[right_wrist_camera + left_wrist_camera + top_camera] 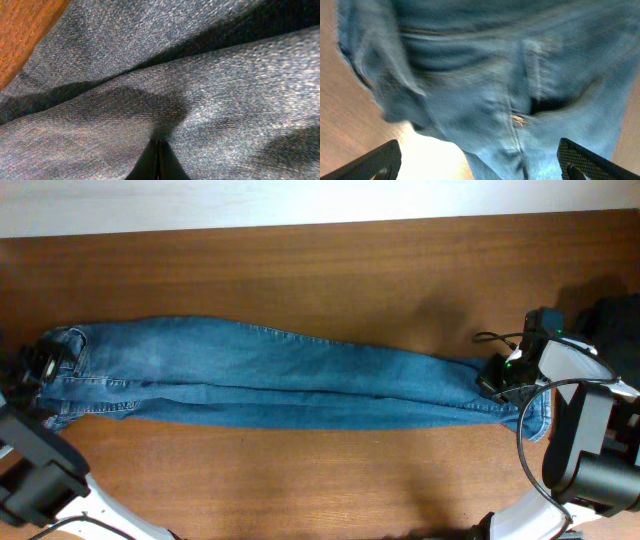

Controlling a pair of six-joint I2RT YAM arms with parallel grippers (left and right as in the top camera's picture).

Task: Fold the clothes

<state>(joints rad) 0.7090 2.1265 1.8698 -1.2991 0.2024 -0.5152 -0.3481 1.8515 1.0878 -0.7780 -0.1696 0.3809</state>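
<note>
The jeans (280, 375) lie stretched along the wooden table (300, 270), legs together, waist end at the left and leg ends at the right. Over the waist end the left gripper (482, 165) hovers with its fingers (375, 162) spread wide, holding nothing; that view is blurred. At the leg ends the right gripper (159, 160) is closed tight, seemingly pinching a fold of denim.

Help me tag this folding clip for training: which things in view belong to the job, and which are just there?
Job: jeans, laid lengthwise; left gripper, open at the waistband end; right gripper, shut on the leg end.
Just there: wooden table.
</note>
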